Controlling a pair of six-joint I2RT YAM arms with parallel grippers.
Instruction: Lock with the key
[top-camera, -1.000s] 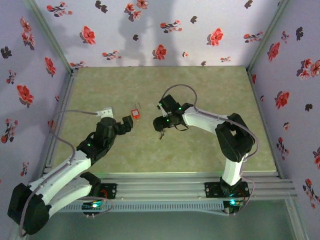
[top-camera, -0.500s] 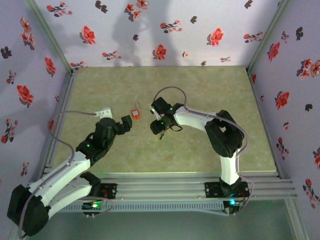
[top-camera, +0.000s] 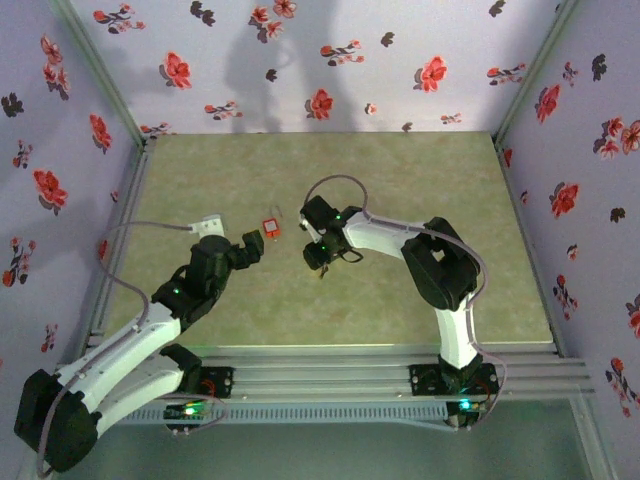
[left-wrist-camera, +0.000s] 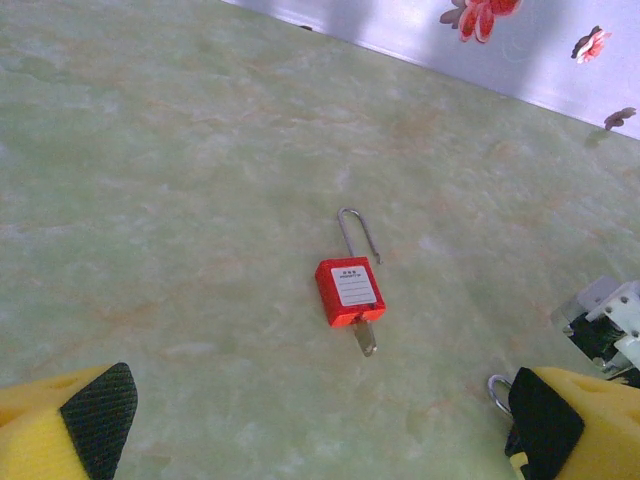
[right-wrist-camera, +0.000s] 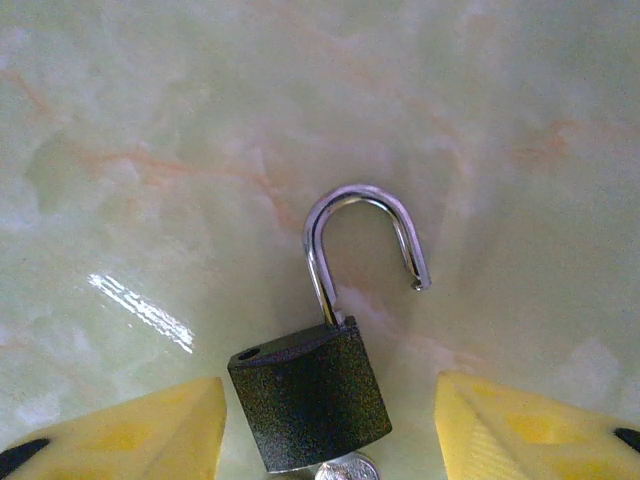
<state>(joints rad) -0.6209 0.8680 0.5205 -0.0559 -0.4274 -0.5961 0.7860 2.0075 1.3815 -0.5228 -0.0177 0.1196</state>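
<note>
A black padlock (right-wrist-camera: 310, 395) lies flat on the table with its silver shackle (right-wrist-camera: 365, 240) swung open and a round key head (right-wrist-camera: 348, 468) at its bottom edge. My right gripper (right-wrist-camera: 330, 440) is open and straddles the lock's body, its yellow fingers (right-wrist-camera: 130, 435) clear of it on both sides. From above, the right gripper (top-camera: 318, 252) hangs over that lock near the table's middle. A red padlock (left-wrist-camera: 350, 291), shackle open and a key (left-wrist-camera: 366, 340) in its base, lies ahead of my open left gripper (left-wrist-camera: 320, 440). In the top view the red padlock (top-camera: 269, 226) lies just beyond the left gripper (top-camera: 250, 246).
The green marbled table (top-camera: 400, 180) is walled by flowered panels (top-camera: 300, 60) at the back and sides. A metal rail (top-camera: 330, 365) runs along the near edge. The two grippers work close together, roughly a hand's width apart.
My right gripper has moved down over the black padlock, and its jaws have narrowed around it. The left arm and the red padlock have stayed still.
</note>
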